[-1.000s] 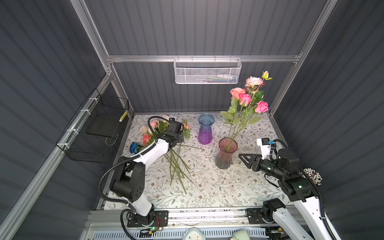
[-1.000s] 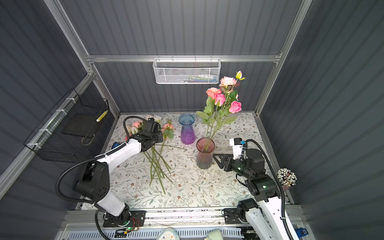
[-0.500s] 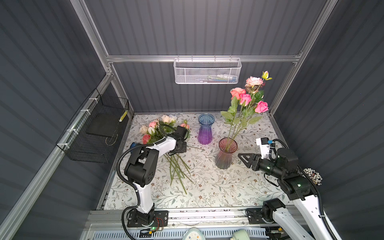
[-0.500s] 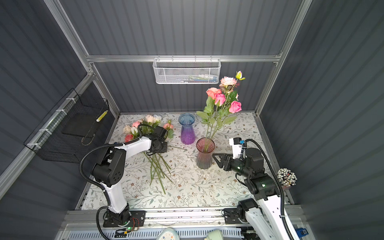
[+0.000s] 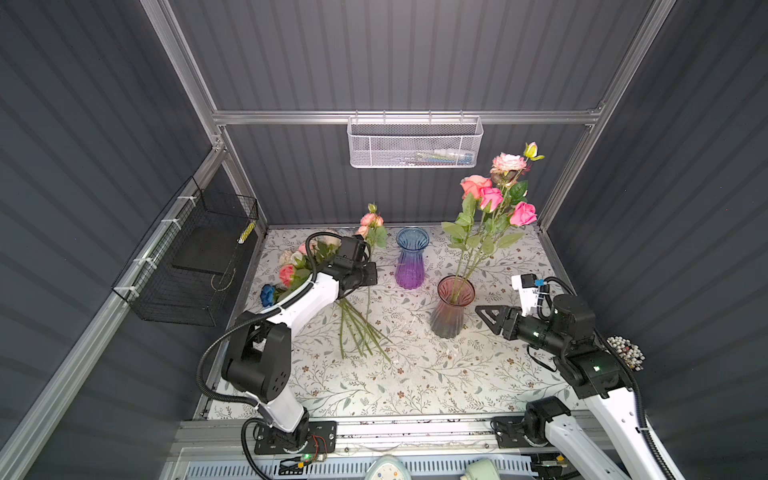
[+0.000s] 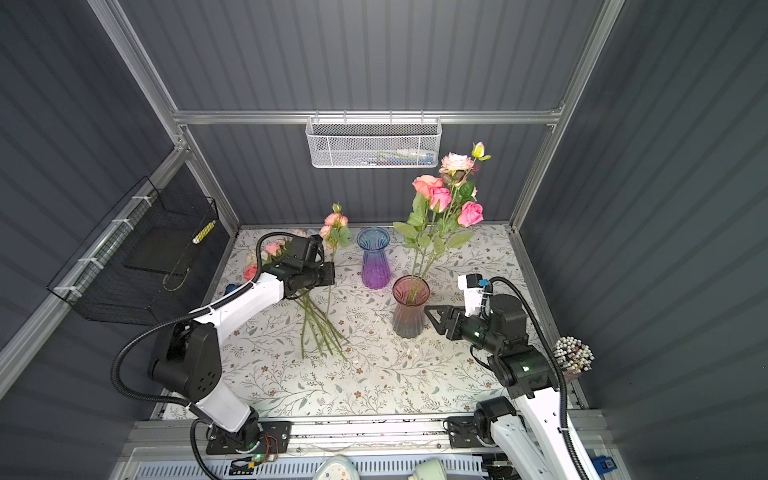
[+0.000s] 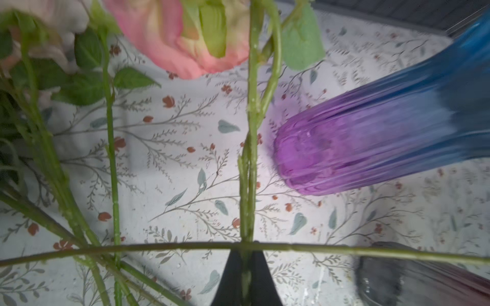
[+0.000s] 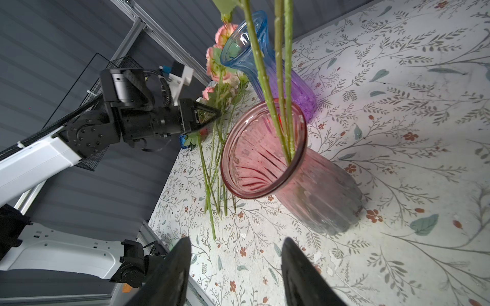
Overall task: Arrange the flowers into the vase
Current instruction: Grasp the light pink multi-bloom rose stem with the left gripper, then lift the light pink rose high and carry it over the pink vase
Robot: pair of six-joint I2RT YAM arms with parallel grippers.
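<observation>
Two vases, one loose heap and one stem in your grip, all on the floral counter [image 5: 415, 374]. Far left: black wire basket [image 5: 187, 257] on the side wall. At the counter's left edge the loose flowers [image 5: 293, 266] lie in a heap, heads toward the back wall, bare stems [image 5: 357, 328] fanned toward the front. Blue rose [image 5: 268, 294] sits at the heap's left side.

Your left fingers [image 8: 213, 115] are clamped on the stem of a coral flower [image 5: 371, 220], above the heap. Left wrist view: that stem runs straight out between the tips, and a second stem [image 7: 159, 247] lies crosswise right at them. The coral flower stands up just left of the blue-to-purple vase [image 5: 410, 259]; can't tell if its leaves touch the glass. White mesh basket [image 5: 415, 143] hangs on the back wall above.

Right of the blue one and nearer the front: pink vase [image 5: 452, 307], upright, three stems [image 8: 289, 79] leaning on its rim, pink and coral heads [image 5: 492, 197] high above it. Your right fingers [image 5: 484, 311] are spread apart with nothing between them, just right of the pink vase, tips aimed at it, not touching.
</observation>
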